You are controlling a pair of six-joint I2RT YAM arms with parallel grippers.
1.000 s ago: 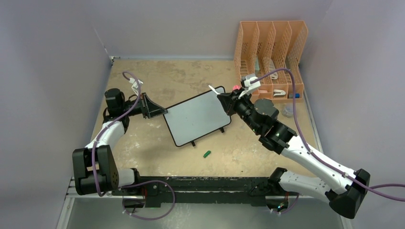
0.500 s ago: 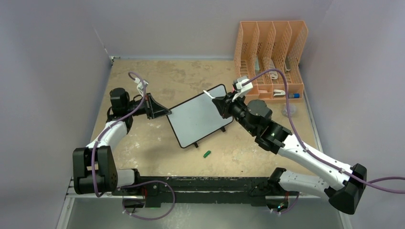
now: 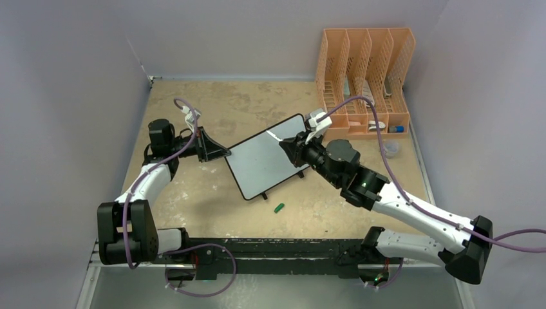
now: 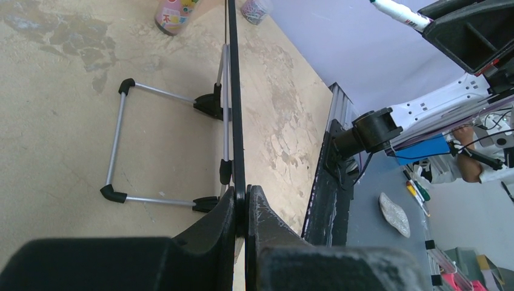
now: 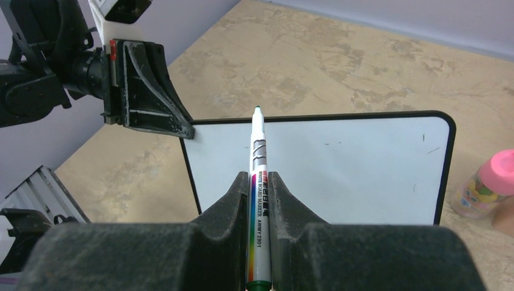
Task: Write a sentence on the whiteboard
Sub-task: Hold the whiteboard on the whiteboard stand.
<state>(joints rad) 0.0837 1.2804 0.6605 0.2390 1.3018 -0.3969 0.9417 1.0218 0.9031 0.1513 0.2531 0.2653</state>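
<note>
Now the whiteboard [image 3: 267,161] is being pinched at its edge by the left claw [image 4: 240,203] midway between the side edges of the worktop [image 3: 257,103]; a marker [image 5: 257,157] is being clamped in the right claw [image 5: 259,182].

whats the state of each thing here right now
whiteboard, blank, clamped at its edge by left hand
marker, uncapped, gripped by right hand
green cap, off, lying on the table
left hand, shut on whiteboard
right hand, shut on marker
</note>
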